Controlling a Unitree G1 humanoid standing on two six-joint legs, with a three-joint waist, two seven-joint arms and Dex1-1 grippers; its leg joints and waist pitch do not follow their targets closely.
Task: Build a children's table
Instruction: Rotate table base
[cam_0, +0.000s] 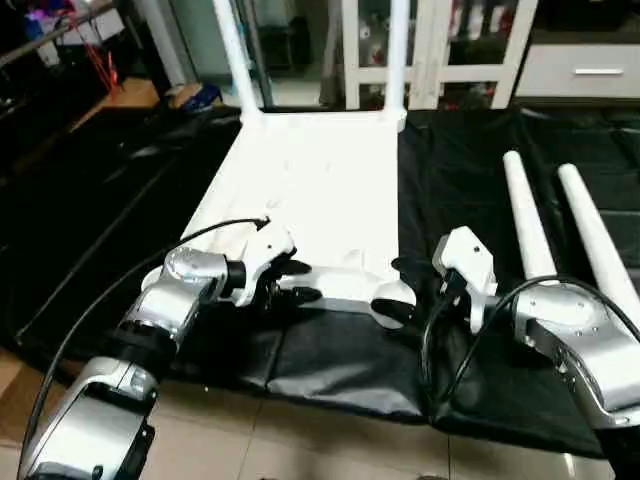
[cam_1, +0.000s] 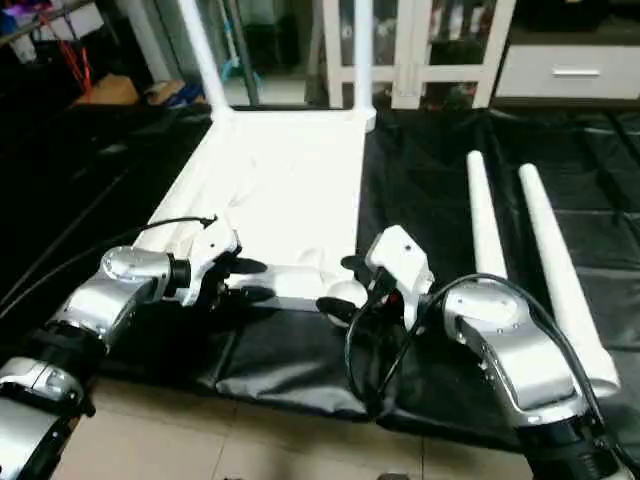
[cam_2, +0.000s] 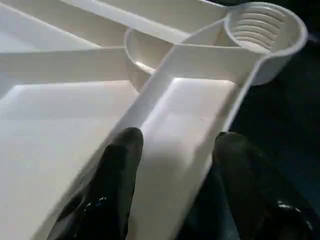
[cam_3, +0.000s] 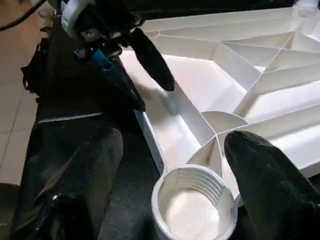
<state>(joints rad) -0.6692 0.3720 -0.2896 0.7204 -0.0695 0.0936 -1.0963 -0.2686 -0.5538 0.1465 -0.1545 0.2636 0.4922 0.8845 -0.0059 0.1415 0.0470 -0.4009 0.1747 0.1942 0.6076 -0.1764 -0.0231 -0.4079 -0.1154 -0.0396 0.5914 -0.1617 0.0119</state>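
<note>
Black cloth covers the raised work area, with pale tiles below its near edge and a white glass-door cabinet (cam_0: 440, 50) behind. From the head views, you have the tabletop (cam_0: 320, 190) lying underside up on the cloth, two legs (cam_0: 397, 50) already standing in its far corners and two loose legs (cam_0: 590, 235) lying to the right, well apart from it. Judge the tabletop as light, stiff moulded plastic, smooth enough to slip; its thin rim and ribs are your best purchase. The legs look hollow and light, likeliest to roll, so take one near its middle.

Your left gripper (cam_0: 292, 282) sits at the near rim, and your right gripper (cam_1: 350, 288) is by the near right corner socket (cam_0: 393, 305).

Looking along the left wrist, the fingers (cam_2: 112, 185) stand about half apart and straddle the rim wall, one inside, one outside; whether they press it you cannot tell.

Looking along the right wrist, the fingers (cam_3: 75, 190) are spread wide either side of the threaded socket (cam_3: 194, 205), holding nothing. The left gripper shows beyond, its black tips at the rim.
</note>
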